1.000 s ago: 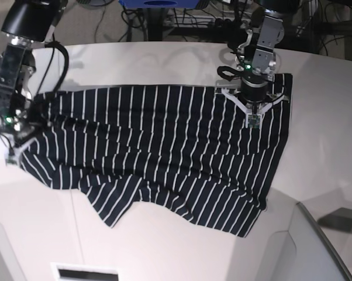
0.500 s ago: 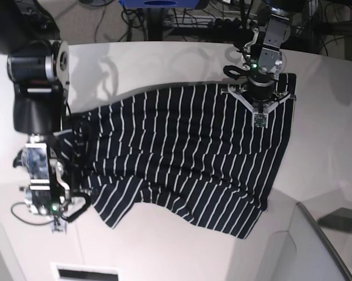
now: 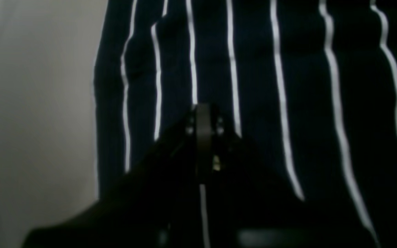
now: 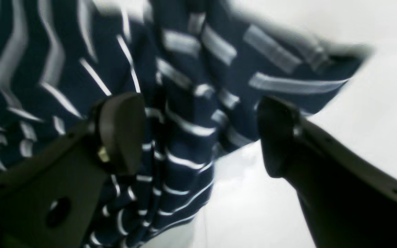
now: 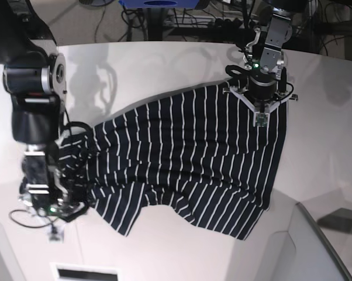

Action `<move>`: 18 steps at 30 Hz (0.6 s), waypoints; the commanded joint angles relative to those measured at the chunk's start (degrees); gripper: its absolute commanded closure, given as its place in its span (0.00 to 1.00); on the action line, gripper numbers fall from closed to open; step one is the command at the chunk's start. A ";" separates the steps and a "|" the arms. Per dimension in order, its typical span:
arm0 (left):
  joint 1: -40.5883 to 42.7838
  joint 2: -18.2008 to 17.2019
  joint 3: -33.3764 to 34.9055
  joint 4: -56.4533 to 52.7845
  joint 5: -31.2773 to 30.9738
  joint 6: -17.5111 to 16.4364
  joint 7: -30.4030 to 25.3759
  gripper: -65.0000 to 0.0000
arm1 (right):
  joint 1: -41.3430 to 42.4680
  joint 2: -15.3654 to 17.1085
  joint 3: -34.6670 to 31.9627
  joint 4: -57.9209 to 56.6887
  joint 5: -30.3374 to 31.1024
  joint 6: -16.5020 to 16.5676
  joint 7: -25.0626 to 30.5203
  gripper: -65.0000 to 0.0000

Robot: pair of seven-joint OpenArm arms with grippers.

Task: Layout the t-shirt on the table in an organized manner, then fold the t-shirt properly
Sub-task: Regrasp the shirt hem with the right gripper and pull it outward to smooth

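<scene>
— Striped cloth is bunched up on our right side: the shirt (image 5: 187, 158) lies across the tabletop (image 5: 328, 134), fairly flat under the left gripper (image 5: 261, 122) at the far corner, crumpled near the right gripper (image 5: 53, 231) at the near edge.

— And the right gripper (image 4: 198, 137)? From its wrist view we see the jaws standing well apart, with a gathered fold of shirt (image 4: 184, 103) between them but neither pad pressing it.

— So nothing is held there. Our worry is that the heap stays as it is, a sleeve or hem tucked under, and any fold we make later copies that mess.

— The left gripper (image 3: 203, 137) is shut, its tip down on the shirt (image 3: 288, 86) just beside the cloth's edge, bare tabletop (image 3: 29, 103) alongside. We cannot tell whether it pinches cloth or only presses on it.

— That matters. If it only presses, a pull from the other side could slide the whole shirt out from under it and we lose our anchor.

— And if it does pinch, lifting could drag the flat part into wrinkles.

— The bunched end also sits near the tabletop's front edge; a careless tug that way might spill cloth over it.
</scene>
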 commanded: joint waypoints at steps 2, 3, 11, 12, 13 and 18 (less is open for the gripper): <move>-0.34 -1.12 -0.20 0.83 0.32 0.64 -0.93 1.00 | -5.56 1.55 0.46 14.30 -0.55 2.64 -0.13 0.34; -0.34 -1.39 -0.20 0.83 0.32 0.64 -0.93 1.00 | -9.61 1.63 0.46 20.71 -0.55 4.58 -0.13 0.33; -0.34 -1.92 -0.20 1.10 0.32 0.64 -0.93 1.00 | -25.43 -1.36 6.00 26.69 2.88 8.80 6.82 0.32; -0.34 -2.00 -0.20 1.10 0.32 0.64 -0.93 1.00 | -25.69 -1.44 7.94 26.08 4.99 8.80 8.22 0.32; -0.34 -2.00 -0.20 1.10 0.32 0.64 -0.93 1.00 | -25.78 -1.36 9.34 25.02 7.45 8.89 8.84 0.32; 0.36 -2.09 -0.20 0.92 0.32 0.64 -1.01 1.00 | -24.64 2.07 9.61 18.78 15.72 8.89 11.04 0.33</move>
